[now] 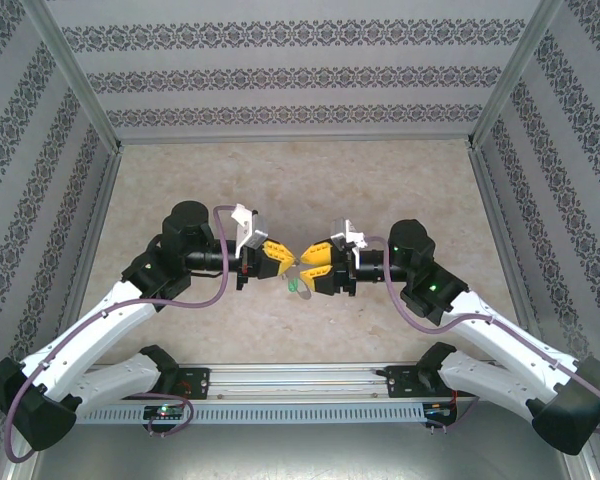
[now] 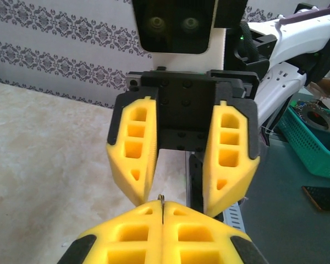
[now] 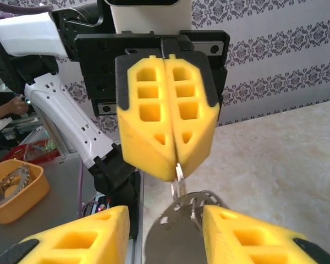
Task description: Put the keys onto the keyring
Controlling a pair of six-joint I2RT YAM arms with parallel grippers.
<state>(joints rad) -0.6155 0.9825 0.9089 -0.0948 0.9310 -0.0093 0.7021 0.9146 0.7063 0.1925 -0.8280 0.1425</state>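
My left gripper [image 1: 288, 258] [image 2: 161, 204] is shut on the keyring [image 3: 177, 177], a thin metal loop whose edge pokes out between its yellow pads [image 2: 161, 199]. Below that loop, in the right wrist view, hangs a flat grey-brown metal piece with holes [image 3: 173, 234]. My right gripper [image 1: 310, 262] [image 3: 166, 212] faces the left one tip to tip, its fingers [image 3: 247, 234] apart on either side of that grey piece. The key's green head [image 1: 300, 288] shows just below the two tips in the top view. I cannot tell whether it hangs or lies on the table.
Both arms meet over the middle of the beige table [image 1: 300, 190], which has patterned walls on three sides. An aluminium rail [image 1: 300, 385] runs along the near edge. Off the table are an orange tray holding a gear [image 3: 14, 190] and a teal basket [image 2: 313, 137].
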